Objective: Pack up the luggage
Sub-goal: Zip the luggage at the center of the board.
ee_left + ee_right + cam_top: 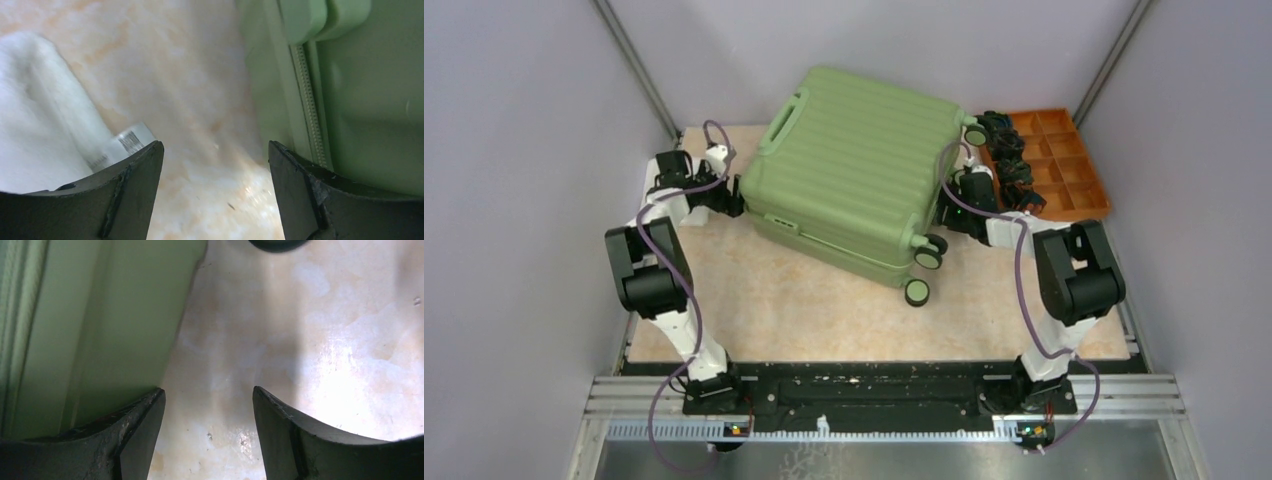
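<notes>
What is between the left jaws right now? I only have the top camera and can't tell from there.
Observer: Nothing. In the left wrist view the left jaws stand open over bare table, the luggage beside them.
Operator: And the right jaws?
Observer: Open too, over bare table, the luggage shell at one side.
Operator: Is the zipper closed?
Observer: The stretch of zipper in the left wrist view looks closed.
</notes>
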Controlling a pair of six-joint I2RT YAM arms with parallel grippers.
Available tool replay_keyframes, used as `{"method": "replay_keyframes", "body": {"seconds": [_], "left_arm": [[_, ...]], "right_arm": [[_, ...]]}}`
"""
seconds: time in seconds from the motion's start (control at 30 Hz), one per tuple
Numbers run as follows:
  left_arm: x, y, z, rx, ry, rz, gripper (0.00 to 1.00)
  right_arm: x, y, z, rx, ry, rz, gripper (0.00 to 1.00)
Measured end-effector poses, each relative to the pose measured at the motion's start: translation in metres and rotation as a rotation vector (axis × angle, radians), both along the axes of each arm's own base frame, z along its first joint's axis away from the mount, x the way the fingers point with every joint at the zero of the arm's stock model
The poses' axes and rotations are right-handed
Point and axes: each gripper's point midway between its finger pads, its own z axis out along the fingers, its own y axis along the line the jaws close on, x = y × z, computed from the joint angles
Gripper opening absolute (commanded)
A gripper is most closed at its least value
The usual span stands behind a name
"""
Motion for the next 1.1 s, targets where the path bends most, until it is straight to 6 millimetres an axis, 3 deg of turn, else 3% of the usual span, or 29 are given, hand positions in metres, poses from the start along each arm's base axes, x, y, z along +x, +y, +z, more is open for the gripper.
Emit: {"method": "replay_keyframes", "body": {"seconds": [0.17,0.33,0.37,0.4,0.57,0.83,0.97,1.1], "left_arm": [[-0.049,-0.009,-0.005,0.05,0.054,-0.069,0.88],[-0.073,-0.004,-0.008,0.048,0.14,-0.038,0.88],[-0.076,-0.002,-0.009,0.037,0.155,-0.032,0.89],[-0.081,0.0,-0.009,0.022,0.174,-0.026,0.89],[-0.123,0.009,0.003,-0.026,0.24,-0.012,0.95],[-0.179,-0.026,0.069,-0.029,0.146,-0.131,0.97],[-0.194,-0.033,0.077,-0.036,0.152,-0.15,0.95],[-0.197,-0.038,0.083,-0.054,0.133,-0.155,0.93]], "right_arm": [[0.003,0.0,-0.003,-0.016,-0.011,0.014,0.7],[0.002,-0.001,-0.004,-0.032,-0.01,0.028,0.72],[0.0,-0.002,-0.003,-0.034,-0.011,0.034,0.75],[-0.003,-0.002,-0.001,-0.033,-0.013,0.043,0.96],[-0.04,-0.004,0.025,-0.018,-0.07,0.105,0.99],[-0.083,-0.011,0.086,-0.003,-0.249,0.159,0.99],[-0.113,-0.02,0.089,-0.021,-0.314,0.19,0.93],[-0.147,-0.023,0.076,-0.011,-0.35,0.25,0.83]]}}
